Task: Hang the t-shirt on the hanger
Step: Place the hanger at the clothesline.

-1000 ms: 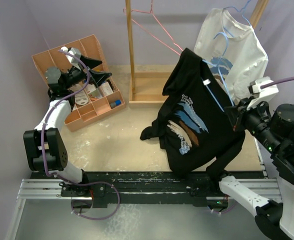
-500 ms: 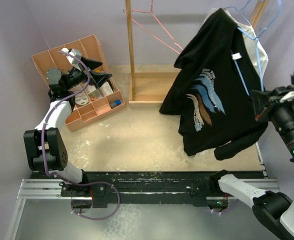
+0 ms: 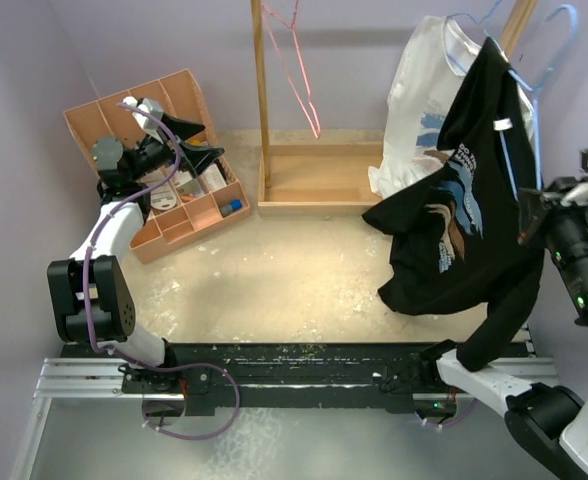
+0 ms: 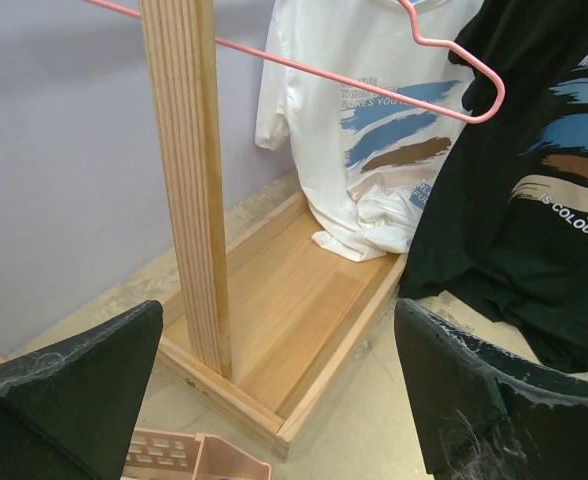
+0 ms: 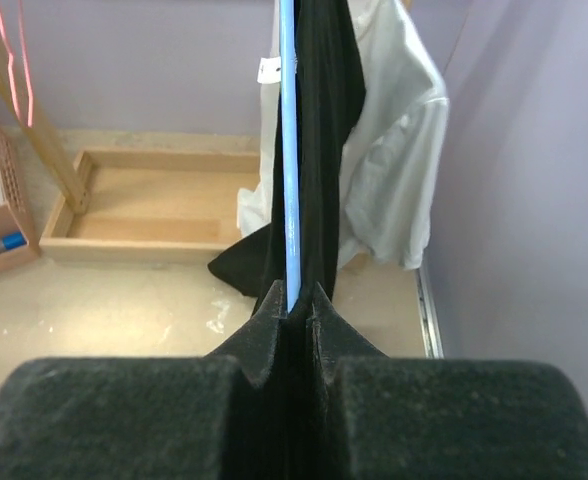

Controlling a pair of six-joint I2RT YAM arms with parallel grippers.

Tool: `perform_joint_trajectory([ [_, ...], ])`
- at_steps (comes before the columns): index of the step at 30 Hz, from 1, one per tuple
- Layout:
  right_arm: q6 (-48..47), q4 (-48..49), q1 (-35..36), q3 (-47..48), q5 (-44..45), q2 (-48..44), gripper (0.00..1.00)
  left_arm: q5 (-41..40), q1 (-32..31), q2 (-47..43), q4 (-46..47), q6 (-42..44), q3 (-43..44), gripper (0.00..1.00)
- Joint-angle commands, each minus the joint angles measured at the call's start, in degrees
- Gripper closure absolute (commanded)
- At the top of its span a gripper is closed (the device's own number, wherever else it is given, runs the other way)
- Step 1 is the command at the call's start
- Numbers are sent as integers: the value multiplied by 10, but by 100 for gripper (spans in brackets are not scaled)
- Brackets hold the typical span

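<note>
Right end effector [image 5: 292, 305]: pinched on hanger [image 5: 289, 150] wire, which runs straight up from fingertips. T-shirt [image 3: 464, 240] draped on it, aloft; shoulder seating unclear. Left end effector [image 3: 199, 140]: wide, empty, well apart.

The black short-sleeved cloth t-shirt [image 3: 484, 260] has light blue, white and brown brush strokes on the chest, plus white lettering (and a tiny white tag). Against it, the thin light-blue wire hanger [image 5: 290, 150] looks bright blue. The white cloth t-shirt [image 4: 324, 150] has similar blue and brown strokes. The thin pink wire hanger [image 4: 354, 83] is salmon-ish, the compartmented plastic tray [image 3: 89, 125] peachy orange, the painted wall [image 3: 154, 40] lilac.
</note>
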Motion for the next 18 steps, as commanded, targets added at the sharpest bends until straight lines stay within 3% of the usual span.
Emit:
perform_joint_trajectory([
  [1,-5,42,0,-16,-54,60,100,2,-1,-5,28,0,-10,0],
  [8,-11,103,0,-7,-106,123,100,6,-2,-4,29,7,-21,0],
  [18,-59,122,-11,129,-81,285,100,12,-3,-2,43,-2,-29,0],
])
